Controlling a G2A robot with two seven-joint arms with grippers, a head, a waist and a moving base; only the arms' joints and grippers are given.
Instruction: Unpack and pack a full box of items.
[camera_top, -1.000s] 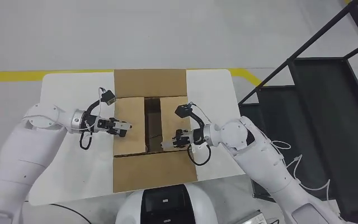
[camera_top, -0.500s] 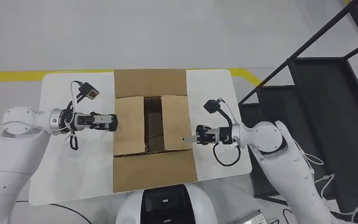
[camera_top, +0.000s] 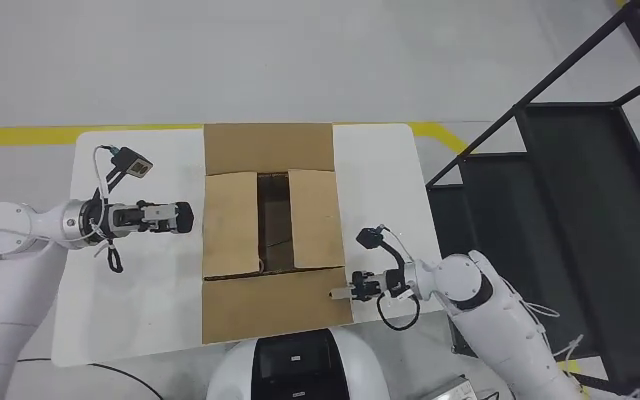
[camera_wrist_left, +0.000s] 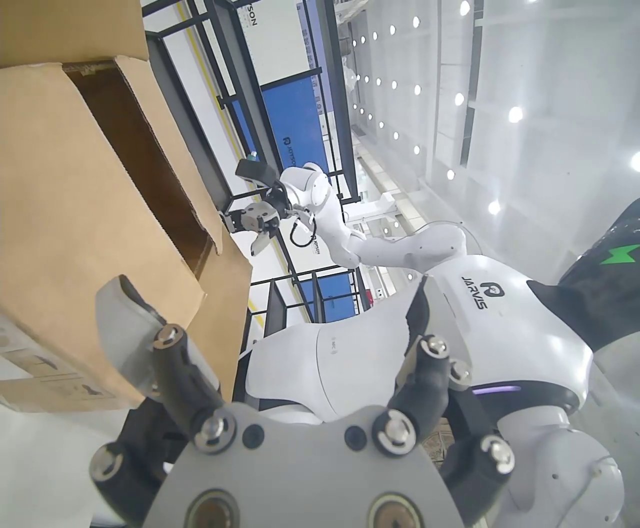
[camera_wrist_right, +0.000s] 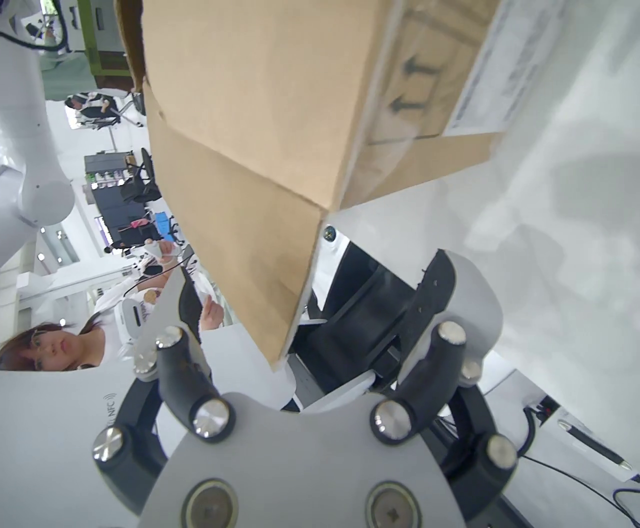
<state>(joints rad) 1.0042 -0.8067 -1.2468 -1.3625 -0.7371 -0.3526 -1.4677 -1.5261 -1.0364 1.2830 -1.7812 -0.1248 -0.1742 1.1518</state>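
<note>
Both grippers have drawn back from the box since one second ago. At that time the left gripper was over the left flap; now it is off the box, beside its left wall, above the tabletop. The right gripper was at the inner edge of the right flap; now it is at the near right corner of the box, just beside the edge of the near flap. The box lies as before, in the middle of the tabletop, with far and near flaps spread outward and both side flaps folded in over the opening.

Between the side flaps is a narrow dark gap, and what is inside the box cannot be made out. In the left wrist view the box is cut off at the frame edge. In the right wrist view a white paper label on its side wall is too blurred to read.

On the left gripper the fingers stand wide apart with nothing between them. The right gripper's fingers are also spread wide. A flap corner is in front of them, but I cannot tell if it touches them.

The box is plain brown cardboard, matte, with straight creases. The tabletop is white and smooth. The fingers have pale grey curved pads on black links with metal bolts.
</note>
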